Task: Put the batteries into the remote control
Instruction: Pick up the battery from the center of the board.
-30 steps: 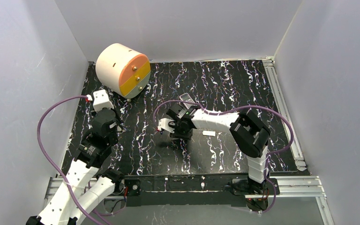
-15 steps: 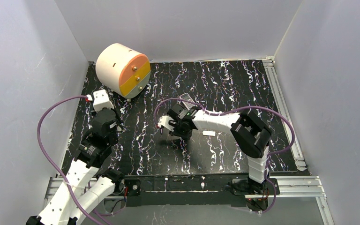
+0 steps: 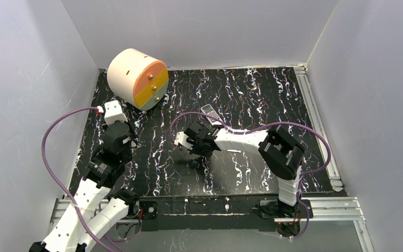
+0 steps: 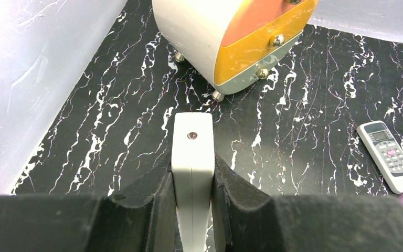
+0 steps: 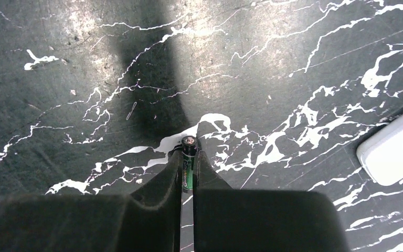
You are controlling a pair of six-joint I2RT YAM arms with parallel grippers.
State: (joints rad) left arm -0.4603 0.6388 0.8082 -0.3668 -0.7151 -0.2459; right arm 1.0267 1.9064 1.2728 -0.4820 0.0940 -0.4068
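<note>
Green battery (image 5: 188, 167) is pinched lengthwise in your right gripper (image 5: 189, 156); from above, the white object clamped in your left gripper (image 4: 191, 160) lies toward ten o'clock.

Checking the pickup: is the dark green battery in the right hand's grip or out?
In: the dark green cylindrical battery sits pinched between black fingers of the right hand, metal tip protruding.

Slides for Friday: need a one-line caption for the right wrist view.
Right pincer clamps a dark green battery over the black marbled mat, white object at the frame's right edge.
</note>
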